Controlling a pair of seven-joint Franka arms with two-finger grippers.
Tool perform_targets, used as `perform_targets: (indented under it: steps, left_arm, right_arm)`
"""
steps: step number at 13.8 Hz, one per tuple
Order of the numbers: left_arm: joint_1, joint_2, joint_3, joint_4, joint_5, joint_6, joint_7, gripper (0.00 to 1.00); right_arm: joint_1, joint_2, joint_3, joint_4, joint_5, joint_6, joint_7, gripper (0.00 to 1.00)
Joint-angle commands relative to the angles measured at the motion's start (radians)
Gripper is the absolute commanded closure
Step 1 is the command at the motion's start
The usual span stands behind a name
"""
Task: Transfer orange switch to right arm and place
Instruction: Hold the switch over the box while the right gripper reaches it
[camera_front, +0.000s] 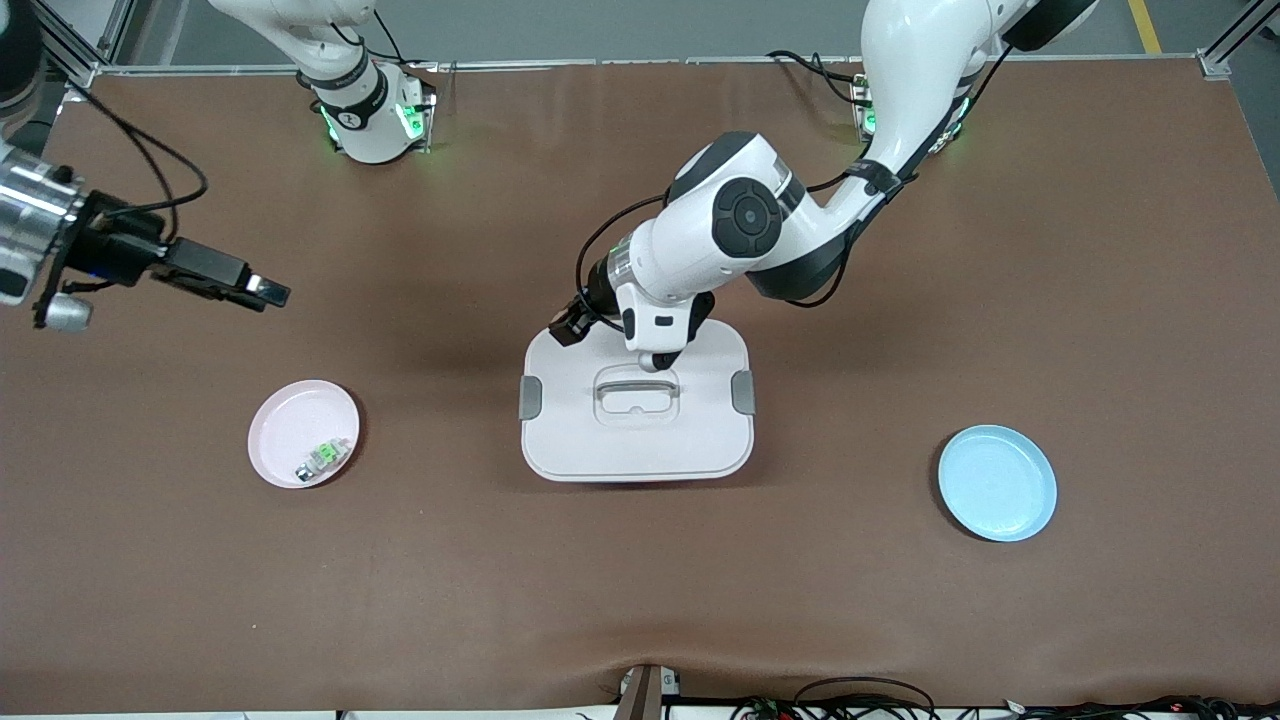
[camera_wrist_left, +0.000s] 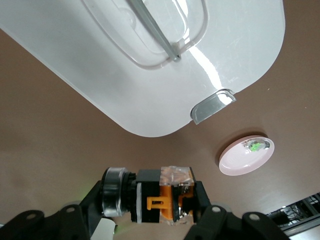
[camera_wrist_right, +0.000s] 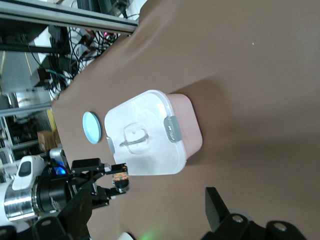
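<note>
Front view showed two arms, two plates, one lidded box (camera_front: 636, 440). The left gripper (camera_wrist_left: 155, 210), over the box's edge, was clamped on the orange switch (camera_wrist_left: 167, 197). The right gripper (camera_front: 268, 291) hung with fingers apart above bare table. One clear switch (camera_front: 322, 458) lay on the pink plate (camera_front: 290, 420); the blue plate (camera_front: 997, 483) held nothing.

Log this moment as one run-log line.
left gripper: shut on orange switch, over lidded box | right gripper: open, moving over table at right arm's end | handover: not yet
</note>
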Motion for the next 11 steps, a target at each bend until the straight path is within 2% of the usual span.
perform_targets:
  steps: [1, 6, 11]
  left_arm:
    - [-0.03, 0.015, 0.004, 0.036, -0.026, 0.024, -0.066, 1.0]
    - [-0.062, 0.018, 0.005, 0.038, -0.026, 0.061, -0.16, 1.0]
    - [-0.062, 0.019, 0.01, 0.038, -0.026, 0.059, -0.163, 1.0]
  right_arm:
    - [0.118, -0.125, 0.0, -0.145, 0.029, 0.156, 0.121, 0.0]
    - [0.353, -0.191, 0.0, -0.294, 0.029, 0.51, 0.287, 0.0]
    - [0.534, -0.202, 0.0, -0.412, 0.029, 0.798, 0.298, 0.0]
